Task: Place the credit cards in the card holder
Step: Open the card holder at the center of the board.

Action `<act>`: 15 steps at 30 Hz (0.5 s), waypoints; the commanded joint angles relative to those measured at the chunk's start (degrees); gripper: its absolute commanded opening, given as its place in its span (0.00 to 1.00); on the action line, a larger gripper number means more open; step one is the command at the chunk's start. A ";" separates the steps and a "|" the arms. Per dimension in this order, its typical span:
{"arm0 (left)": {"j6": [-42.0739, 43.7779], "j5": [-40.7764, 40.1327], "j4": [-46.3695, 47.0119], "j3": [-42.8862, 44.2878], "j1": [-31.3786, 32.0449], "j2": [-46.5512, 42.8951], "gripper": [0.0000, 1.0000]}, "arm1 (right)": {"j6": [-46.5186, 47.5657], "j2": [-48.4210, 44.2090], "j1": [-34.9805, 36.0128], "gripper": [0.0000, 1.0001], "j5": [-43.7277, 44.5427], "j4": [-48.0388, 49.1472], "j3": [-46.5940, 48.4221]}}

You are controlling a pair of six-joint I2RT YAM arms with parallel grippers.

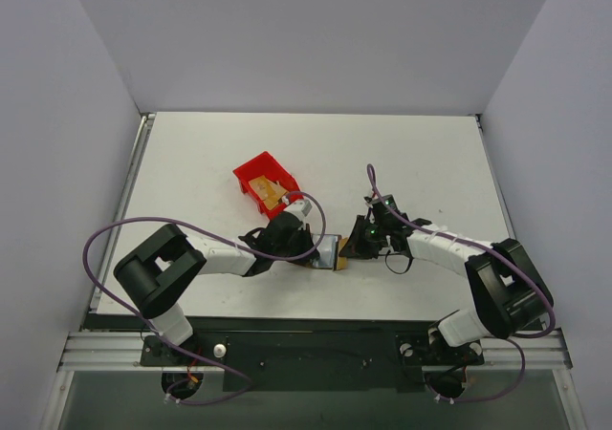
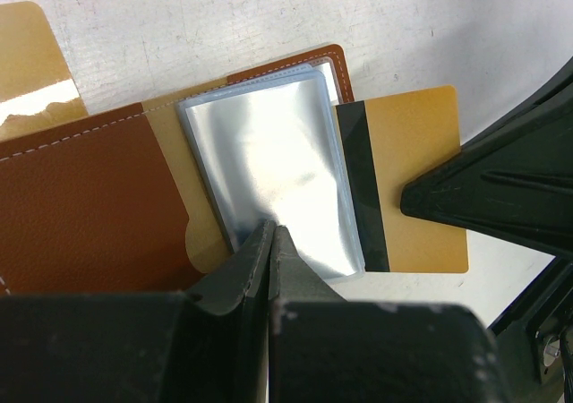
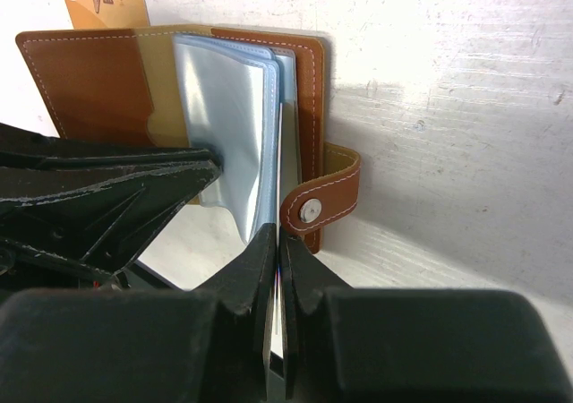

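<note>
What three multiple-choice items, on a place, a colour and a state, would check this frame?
1. The red bin lies: A beyond the card holder; B nearer than it; C on top of it.
2. The stripe on the card in the right fingers is: A red; B dark; C white.
3. The card holder is: A snapped shut; B inside the bin; C open.
A, farther back in the top view; B, black band in the left wrist view; C, the left fingers pinch its bared pocket panels.
</note>
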State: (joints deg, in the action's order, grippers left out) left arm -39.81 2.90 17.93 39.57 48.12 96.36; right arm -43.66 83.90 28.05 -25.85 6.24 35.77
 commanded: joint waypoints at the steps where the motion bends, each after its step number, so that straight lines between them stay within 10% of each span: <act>1: 1.40 -2.37 -5.45 -0.90 -0.57 2.52 0.00 | -0.11 -1.28 -0.37 0.00 -0.79 0.79 0.44; 15: 1.32 -2.19 -5.28 -0.99 -0.57 2.61 0.00 | -0.29 -4.35 -0.37 0.00 -2.81 3.25 -0.61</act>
State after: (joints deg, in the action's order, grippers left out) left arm -39.81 2.96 18.15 39.57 48.12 96.47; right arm -43.88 82.85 28.05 -27.33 7.94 35.27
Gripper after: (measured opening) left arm 0.072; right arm 0.003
